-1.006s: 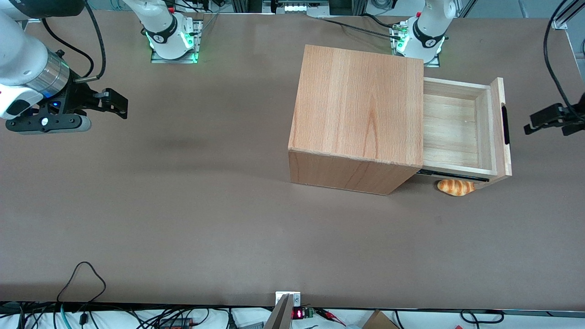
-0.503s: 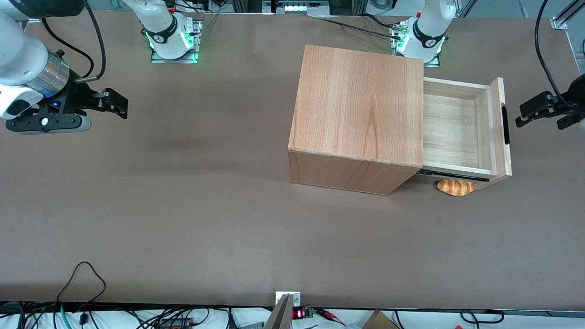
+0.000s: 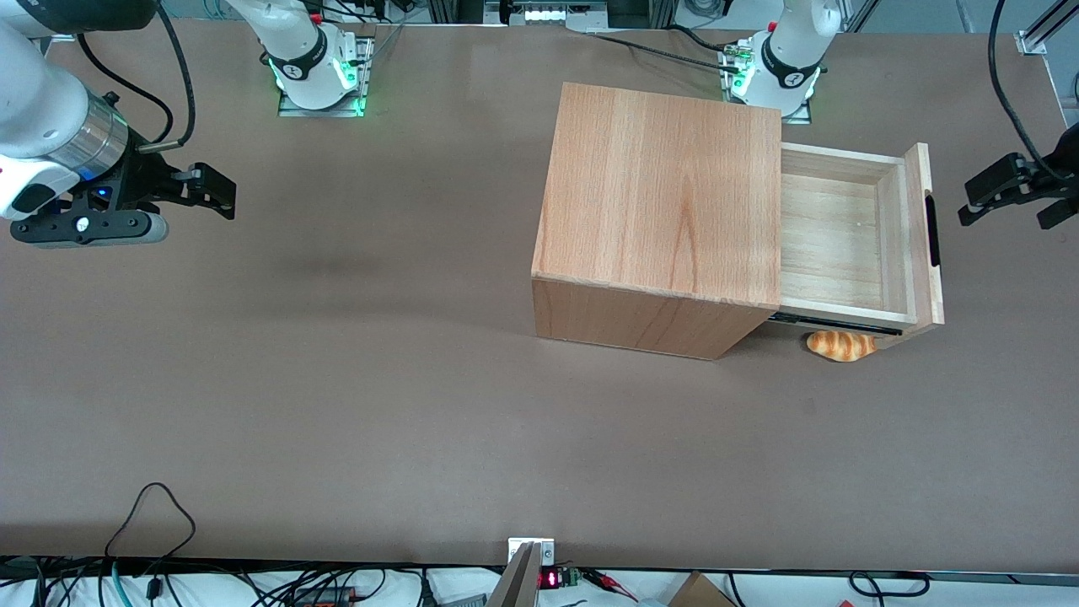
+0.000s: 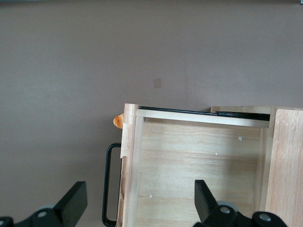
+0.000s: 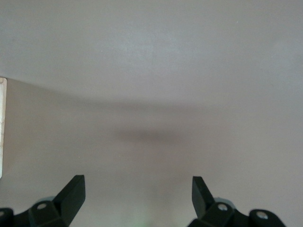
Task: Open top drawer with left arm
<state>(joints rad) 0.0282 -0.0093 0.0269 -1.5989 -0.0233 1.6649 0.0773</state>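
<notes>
Brown and matte, the counter (image 3: 337, 405) carried one large piece — a beech cabinet (image 3: 662, 215) standing toward the working arm's end. From its front the top drawer (image 3: 843, 236) projected well out, its pale inner floor bare in both the front view and the left wrist view. We saw the slim black handle (image 3: 931, 229) on the flat front panel with nothing touching it.

Our left arm's gripper (image 3: 1003, 198) hung in the air in front of the drawer, near the handle but apart from it, and its fingers (image 4: 71, 203) were spread wide with nothing between them. In the left wrist view they framed the drawer (image 4: 189, 165) and handle (image 4: 110, 184) from above without contact.

A small bread roll (image 3: 841, 345) lay on the counter just beside the drawer's nearer side, partly tucked under it; it played no part in the job.

We judged the task not yet done — the drawer stood open for most of its depth but the gripper had not yet taken the handle. What was left was to grip the handle and pull: we could not tell whether the slides allowed more travel, and the arm was not yet at the handle.
</notes>
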